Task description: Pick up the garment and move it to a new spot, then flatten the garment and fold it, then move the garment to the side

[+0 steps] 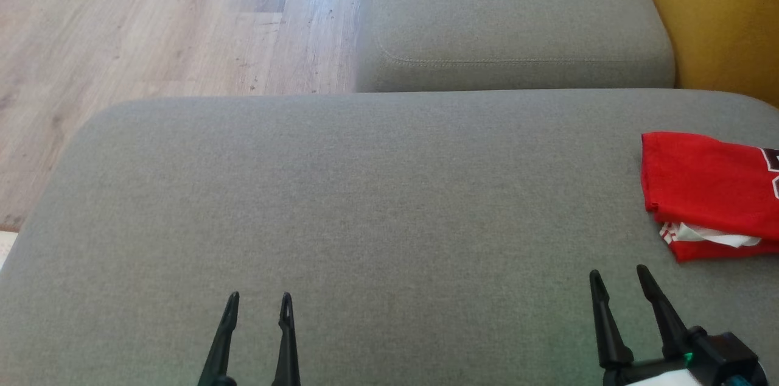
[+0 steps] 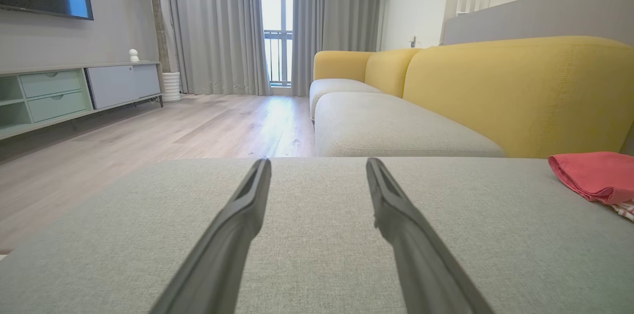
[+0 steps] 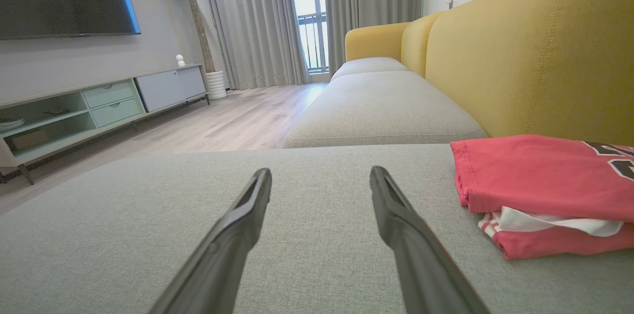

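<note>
The garment (image 1: pixel 709 188) is a red shirt, folded, with a white and striped edge showing underneath, lying at the right edge of the grey cushion (image 1: pixel 365 203). It also shows at the right of the left wrist view as the garment (image 2: pixel 592 175) and in the right wrist view as the garment (image 3: pixel 545 185). My right gripper (image 1: pixel 618 279) stands open just in front and left of it, apart from the cloth, with nothing between its fingers. My left gripper (image 1: pixel 258 301) stands open over the cushion's near middle, far left of the garment.
A second grey seat cushion (image 1: pixel 517 21) lies beyond, with the yellow sofa back (image 1: pixel 724 14) at the far right. Wooden floor (image 1: pixel 152 21) runs to the left past the cushion's rounded edge. A TV cabinet (image 3: pixel 99 106) and a potted plant (image 3: pixel 198 17) stand across the room.
</note>
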{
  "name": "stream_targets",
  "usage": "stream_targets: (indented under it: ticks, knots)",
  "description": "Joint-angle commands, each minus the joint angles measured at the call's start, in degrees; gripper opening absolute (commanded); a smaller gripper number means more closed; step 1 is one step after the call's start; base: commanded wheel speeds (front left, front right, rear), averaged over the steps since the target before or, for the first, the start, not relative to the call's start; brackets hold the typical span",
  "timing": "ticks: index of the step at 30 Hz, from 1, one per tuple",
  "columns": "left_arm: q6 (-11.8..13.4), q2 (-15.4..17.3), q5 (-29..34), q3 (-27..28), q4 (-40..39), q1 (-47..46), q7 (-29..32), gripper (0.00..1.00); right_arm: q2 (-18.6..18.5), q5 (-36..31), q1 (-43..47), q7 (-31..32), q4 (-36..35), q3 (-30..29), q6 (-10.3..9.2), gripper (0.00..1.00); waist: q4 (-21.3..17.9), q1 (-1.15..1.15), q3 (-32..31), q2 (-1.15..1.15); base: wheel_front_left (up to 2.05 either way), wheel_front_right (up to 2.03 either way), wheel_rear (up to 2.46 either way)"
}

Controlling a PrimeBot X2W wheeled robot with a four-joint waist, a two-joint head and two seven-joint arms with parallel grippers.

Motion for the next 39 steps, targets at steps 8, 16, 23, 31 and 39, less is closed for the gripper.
stream_targets:
  ticks: [8, 16, 23, 31, 39]
  knots:
    - [-0.3, 0.0, -1.3, -0.2, 2.7, 0.3, 0.2, 0.00, 0.1, 1.6, 0.4, 0.3, 2.6, 0.6, 0.00, 0.00, -0.3, 0.00, 0.1, 0.00, 0.00, 0.00, 0.00]
    - [-1.2, 0.3, -6.6, 0.8, 3.3, -0.9, 1.1, 0.00, -0.1, 6.6, -0.8, 1.3, 3.0, 0.3, 0.00, 0.00, -0.6, 0.00, 0.4, 0.00, 0.00, 0.00, 0.00]
    - [-2.1, 0.6, -11.8, 1.7, 4.3, -2.3, 2.0, 0.00, -0.3, 11.5, -2.0, 2.2, 3.3, -0.1, -0.01, 0.00, -0.9, 0.00, 0.7, 0.00, 0.00, 0.00, 0.00]
    - [-3.2, 0.9, -17.6, 2.8, 5.2, -3.7, 3.1, 0.00, -0.4, 17.0, -3.2, 3.3, 3.7, -0.5, -0.01, 0.00, -1.2, 0.00, 1.1, 0.00, 0.00, 0.00, 0.00]
    - [-4.2, 1.1, -23.4, 3.9, 6.0, -5.1, 4.1, 0.00, -0.4, 22.5, -4.5, 4.5, 4.1, -1.0, -0.01, 0.00, -1.5, 0.00, 1.5, 0.00, 0.00, 0.00, 0.00]
